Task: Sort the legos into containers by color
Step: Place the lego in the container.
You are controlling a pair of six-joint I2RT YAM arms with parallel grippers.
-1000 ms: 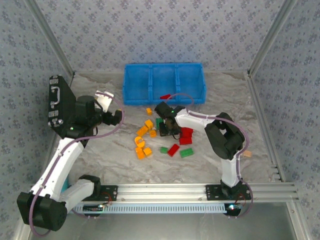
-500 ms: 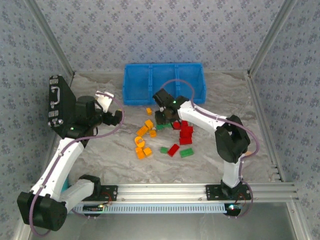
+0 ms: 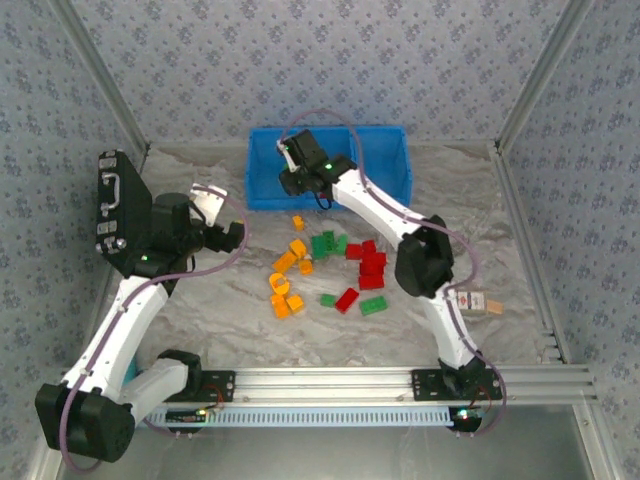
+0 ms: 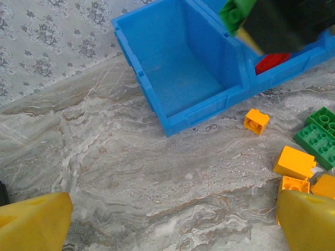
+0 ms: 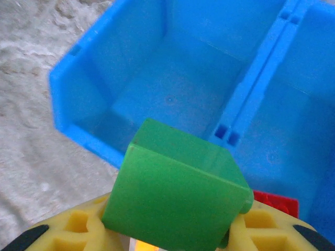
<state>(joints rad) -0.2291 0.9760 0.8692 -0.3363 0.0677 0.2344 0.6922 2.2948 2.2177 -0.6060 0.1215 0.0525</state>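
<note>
At the 9 o'clock edge of the table (image 3: 200, 320) you find the black case (image 3: 112, 205) standing against the wall. Just at its 3 o'clock side the left gripper (image 3: 222, 218) hangs above the marbled surface, jaws spread wide and holding nothing. In the left wrist view its yellow fingertips (image 4: 34, 222) sit in the two lower corners with tabletop between them.

Toward 12 o'clock, the blue bin (image 3: 385, 131) lies along the far side of the table, its three compartments side by side. The right gripper (image 3: 290, 180) reaches over the left compartment (image 4: 183, 78), near the bin's front wall. Its jaws are narrowed onto a green brick (image 5: 175, 206). In the right wrist view you see it pinched between the yellow pads (image 5: 78, 232), above the bin and close to the divider. One red brick (image 5: 275, 201) lies in the middle compartment (image 5: 298, 136).

At 6 o'clock of the bin, the loose legos (image 3: 347, 298) lie on the table in rough groups. Orange bricks (image 3: 288, 272) sit at 9 o'clock of the pile, green bricks (image 3: 325, 243) in the middle, and red bricks (image 3: 370, 263) at 3 o'clock. One small orange brick (image 4: 256, 120) lies nearest the front wall, just apart from it.

Near the table's 3 o'clock edge, a small box (image 3: 478, 302) lies just beside the right arm (image 3: 425, 262).
</note>
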